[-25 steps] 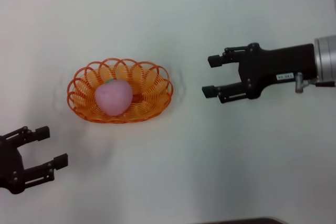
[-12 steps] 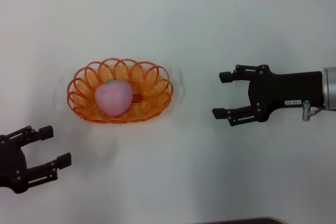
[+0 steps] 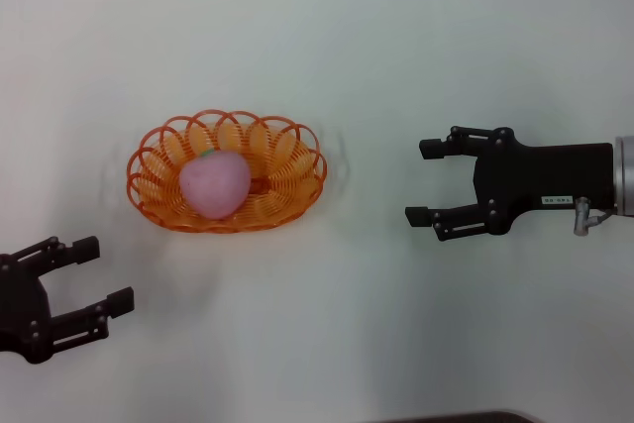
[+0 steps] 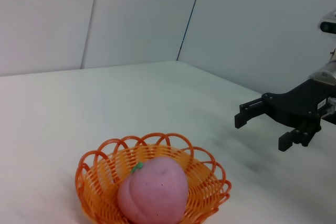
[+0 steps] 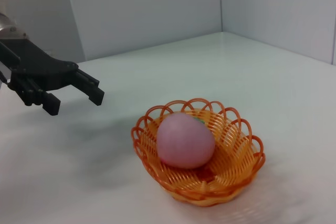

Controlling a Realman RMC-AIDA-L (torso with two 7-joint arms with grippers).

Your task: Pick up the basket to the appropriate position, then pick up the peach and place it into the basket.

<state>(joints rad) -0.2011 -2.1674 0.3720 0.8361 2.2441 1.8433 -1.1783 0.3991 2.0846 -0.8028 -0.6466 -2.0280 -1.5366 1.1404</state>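
The orange wire basket (image 3: 287, 156) sits on the white table, left of centre in the head view. Inside it lies the pink peach (image 3: 214, 184), also seen as the peach (image 4: 153, 191) and the peach (image 5: 185, 140) in the wrist views. My right gripper (image 3: 424, 182) hovers open to the right of the basket, well apart from it, holding nothing. My left gripper (image 3: 105, 272) stands open near the front left corner, below the basket, with nothing between its fingers. The basket (image 4: 207, 174) and the basket (image 5: 236, 161) show whole only in the head view and the right wrist view.
The white table (image 3: 327, 37) stretches around the basket with nothing else on it. Pale walls (image 4: 131, 14) rise behind the table. A dark edge (image 3: 456, 417) shows at the bottom of the head view.
My right gripper has drawn back to the right and slightly down, away from the basket, staying open. The left gripper, basket and peach have barely moved.
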